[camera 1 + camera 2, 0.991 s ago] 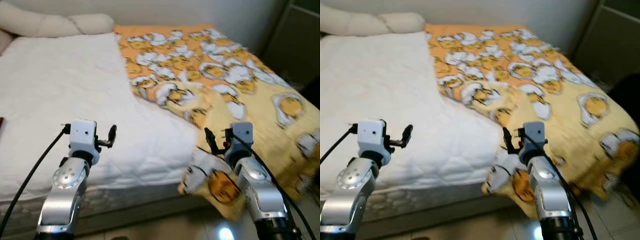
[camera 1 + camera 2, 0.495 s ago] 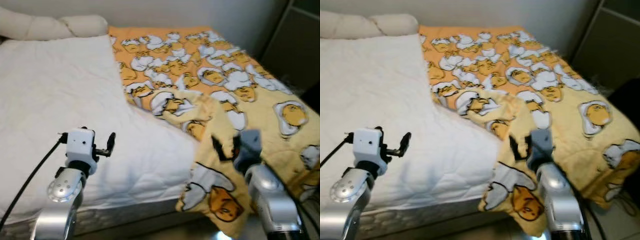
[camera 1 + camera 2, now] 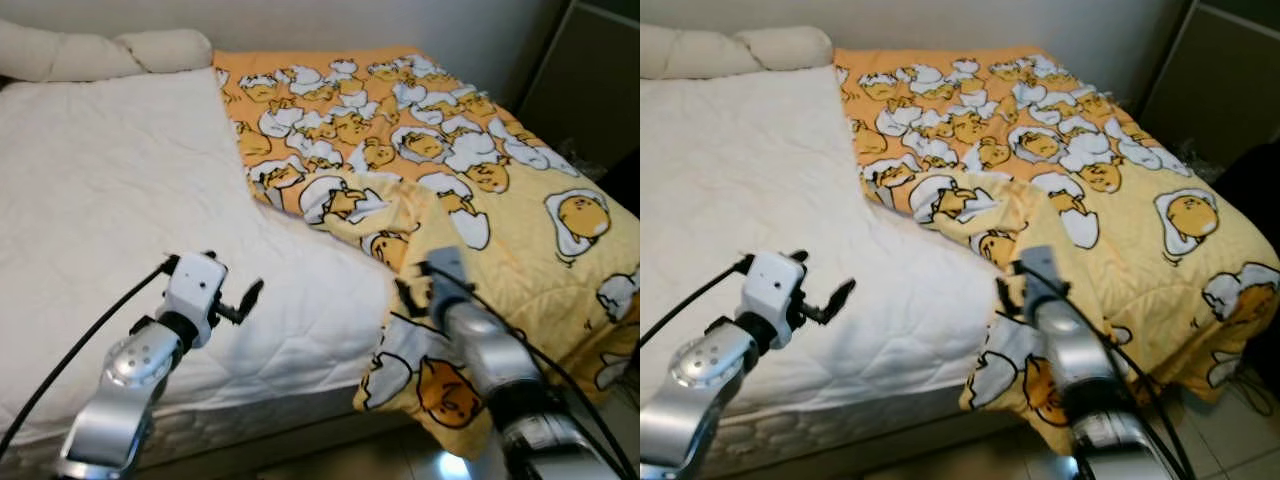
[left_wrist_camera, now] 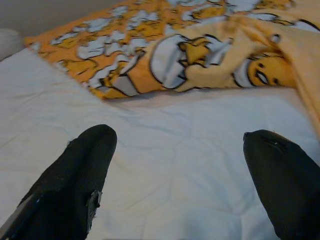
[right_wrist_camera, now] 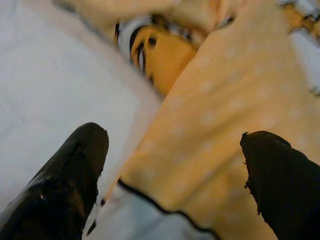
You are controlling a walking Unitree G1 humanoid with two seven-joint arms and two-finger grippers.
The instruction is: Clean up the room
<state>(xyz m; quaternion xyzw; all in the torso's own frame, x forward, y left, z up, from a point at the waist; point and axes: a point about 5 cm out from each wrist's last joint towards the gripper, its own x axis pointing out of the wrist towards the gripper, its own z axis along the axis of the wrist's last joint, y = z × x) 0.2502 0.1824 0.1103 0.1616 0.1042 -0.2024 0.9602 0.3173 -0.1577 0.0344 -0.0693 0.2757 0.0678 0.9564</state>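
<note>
Spanning most of the head views, a bed [image 3: 120,200] carries a white quilted mattress cover, bare across the robot's left half and over the near edge. Next in size, a yellow and orange blanket [image 3: 500,210] printed with cartoon egg figures lies over the right half of the bed, its inner edge running diagonally from the head of the bed toward the near right corner, where one rumpled fold sits on the white cover and a flap hangs down over the side of the mattress toward the floor. Two cream pillows [image 3: 100,50] lie side by side at the head of the bed, against the wall. A dark cabinet or door panel [image 3: 590,80] stands beyond the bed at far right; which of the two cannot be told. A strip of pale tiled floor [image 3: 400,455] shows below the mattress edge. The left gripper [image 3: 245,300], on a silver arm with a white wrist housing and a black cable, hovers above the white cover near the front edge of the bed, its two black fingers [image 4: 80,170] spread wide apart with nothing between them. The right gripper [image 3: 408,292] is at the near corner of the blanket, where the hanging flap begins; its fingers [image 5: 70,170] stand well apart, with yellow blanket cloth lying in the gap between them, not pinched.
</note>
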